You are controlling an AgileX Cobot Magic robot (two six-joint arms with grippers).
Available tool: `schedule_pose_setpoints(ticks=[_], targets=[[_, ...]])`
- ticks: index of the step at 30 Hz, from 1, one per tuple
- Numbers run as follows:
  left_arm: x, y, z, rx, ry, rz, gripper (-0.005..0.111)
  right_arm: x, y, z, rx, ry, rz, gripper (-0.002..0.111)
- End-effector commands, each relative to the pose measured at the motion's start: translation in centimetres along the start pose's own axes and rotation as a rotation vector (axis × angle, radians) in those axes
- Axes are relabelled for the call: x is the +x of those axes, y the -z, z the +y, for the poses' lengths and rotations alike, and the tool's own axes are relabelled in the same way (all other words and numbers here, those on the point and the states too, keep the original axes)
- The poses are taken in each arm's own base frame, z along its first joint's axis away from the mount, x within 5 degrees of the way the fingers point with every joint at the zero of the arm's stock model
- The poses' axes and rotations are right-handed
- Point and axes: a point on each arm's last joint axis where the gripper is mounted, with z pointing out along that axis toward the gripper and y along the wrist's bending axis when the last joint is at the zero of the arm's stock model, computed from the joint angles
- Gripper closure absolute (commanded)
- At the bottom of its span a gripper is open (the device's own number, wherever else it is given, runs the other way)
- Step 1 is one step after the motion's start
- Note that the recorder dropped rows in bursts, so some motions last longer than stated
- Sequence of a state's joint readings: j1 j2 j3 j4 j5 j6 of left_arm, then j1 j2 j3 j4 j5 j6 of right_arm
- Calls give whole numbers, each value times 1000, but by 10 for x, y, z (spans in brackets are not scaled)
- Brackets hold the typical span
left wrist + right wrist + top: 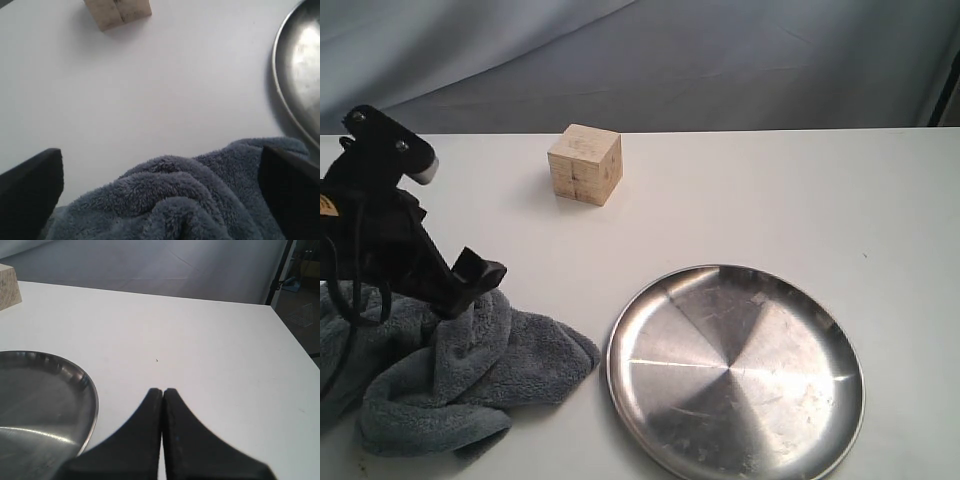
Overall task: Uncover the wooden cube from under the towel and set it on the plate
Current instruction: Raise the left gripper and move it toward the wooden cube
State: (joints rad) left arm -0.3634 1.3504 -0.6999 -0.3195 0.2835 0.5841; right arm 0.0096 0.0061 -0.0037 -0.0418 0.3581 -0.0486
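Observation:
The wooden cube (584, 163) stands uncovered on the white table, at the back and left of the middle. It also shows at the edge of the left wrist view (117, 11) and the right wrist view (7, 285). The dark grey towel (460, 375) lies crumpled at the front left. My left gripper (470, 285) hovers over its upper edge, open. Its two black fingers (30, 195) stand far apart, with towel (170, 200) bunched loosely below between them. The silver plate (735, 370) sits at the front right with nothing on it. My right gripper (163, 392) is shut on nothing, beside the plate's rim (92, 405).
Grey cloth (670, 60) hangs behind the table's far edge. The table's right edge (295, 340) shows in the right wrist view, with a dark stand beyond it. The right arm is outside the exterior view.

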Motion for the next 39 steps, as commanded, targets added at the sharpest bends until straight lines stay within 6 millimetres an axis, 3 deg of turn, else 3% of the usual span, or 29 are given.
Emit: schedule_pose_setpoints(ticks=[1,10,12,14,15,17,25,32,35,39], targets=[[-13,18,0,-23,64,-119,3,0,0,0,-3,-1,-10,108],[-26,57,2,-81,87,-298,5,0,0,0,-3,-1,-10,108],[-28,70,2,-87,127,-350,19,0,0,0,-3,-1,-10,108],[-30,80,2,-92,154,-391,48,0,0,0,-3,-1,-10,108],[-30,84,2,-94,157,-405,73,0,0,0,-3,-1,-10,108],[-30,83,2,-97,145,-402,106,0,0,0,-3,-1,-10,108],[-39,66,12,-171,158,-467,107,0,0,0,-3,-1,-10,108],[-44,29,22,-239,159,-478,107,0,0,0,-3,-1,-10,108],[-55,14,25,-224,158,-449,107,0,0,0,-3,-1,-10,108],[-86,-13,20,-161,82,-396,107,0,0,0,-3,-1,-10,108]])
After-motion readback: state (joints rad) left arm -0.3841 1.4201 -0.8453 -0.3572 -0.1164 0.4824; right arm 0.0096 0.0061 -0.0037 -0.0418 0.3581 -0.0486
